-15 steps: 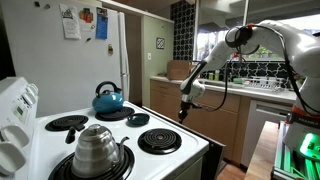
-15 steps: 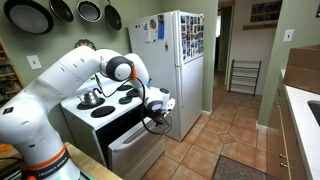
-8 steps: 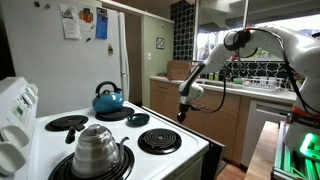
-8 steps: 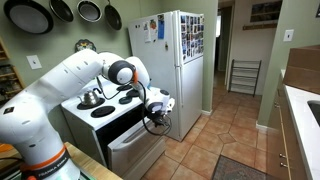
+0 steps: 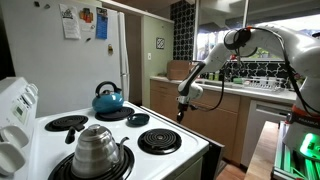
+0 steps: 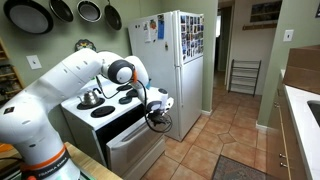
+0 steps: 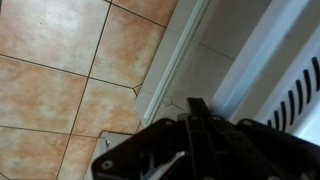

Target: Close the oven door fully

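The oven door (image 6: 135,143) is the front panel of the white stove (image 6: 105,108), seen in an exterior view and in the wrist view; it looks partly open, tilted out from the stove front. My gripper (image 6: 156,119) hangs just in front of the door's upper right corner, by the stove's front edge. It also shows beyond the stove top in an exterior view (image 5: 184,108). In the wrist view the fingers (image 7: 197,106) are pressed together with nothing between them, over tile floor and white panels. Whether they touch the door I cannot tell.
A blue kettle (image 5: 108,98), a steel pot (image 5: 97,148) and a small dark dish (image 5: 138,119) sit on the stove top. A white refrigerator (image 6: 182,70) stands beside the stove. Wooden cabinets (image 5: 205,118) line the far wall. Tile floor (image 6: 225,140) lies in front.
Almost nothing differs; the gripper has shifted very slightly by the stove's front corner. The door looks the same.
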You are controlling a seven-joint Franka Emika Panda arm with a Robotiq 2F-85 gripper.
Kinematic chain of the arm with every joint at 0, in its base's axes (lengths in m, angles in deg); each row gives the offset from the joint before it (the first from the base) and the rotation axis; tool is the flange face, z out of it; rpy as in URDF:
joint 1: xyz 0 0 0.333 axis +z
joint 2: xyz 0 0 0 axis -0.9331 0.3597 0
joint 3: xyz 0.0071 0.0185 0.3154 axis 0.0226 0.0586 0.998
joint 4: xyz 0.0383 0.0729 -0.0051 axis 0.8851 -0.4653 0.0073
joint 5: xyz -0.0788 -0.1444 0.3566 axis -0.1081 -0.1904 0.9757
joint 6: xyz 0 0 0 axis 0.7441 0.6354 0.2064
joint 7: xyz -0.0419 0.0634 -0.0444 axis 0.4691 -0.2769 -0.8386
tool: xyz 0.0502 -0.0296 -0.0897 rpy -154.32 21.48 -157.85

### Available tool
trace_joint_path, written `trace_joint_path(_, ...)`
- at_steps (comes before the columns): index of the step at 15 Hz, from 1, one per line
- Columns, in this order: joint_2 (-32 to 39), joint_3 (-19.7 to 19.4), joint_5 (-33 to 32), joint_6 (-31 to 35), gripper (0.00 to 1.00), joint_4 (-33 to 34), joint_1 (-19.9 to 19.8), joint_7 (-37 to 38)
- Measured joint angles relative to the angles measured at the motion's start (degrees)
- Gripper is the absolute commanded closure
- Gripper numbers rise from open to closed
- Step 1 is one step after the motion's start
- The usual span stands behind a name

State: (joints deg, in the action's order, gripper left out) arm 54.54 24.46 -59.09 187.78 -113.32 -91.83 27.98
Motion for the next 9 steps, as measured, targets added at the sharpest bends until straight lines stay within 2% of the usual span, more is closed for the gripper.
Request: trace_joint_path(9, -2.67, -0.47, -6.94, 1.87, 0.96, -2.09, 4.11, -3.06)
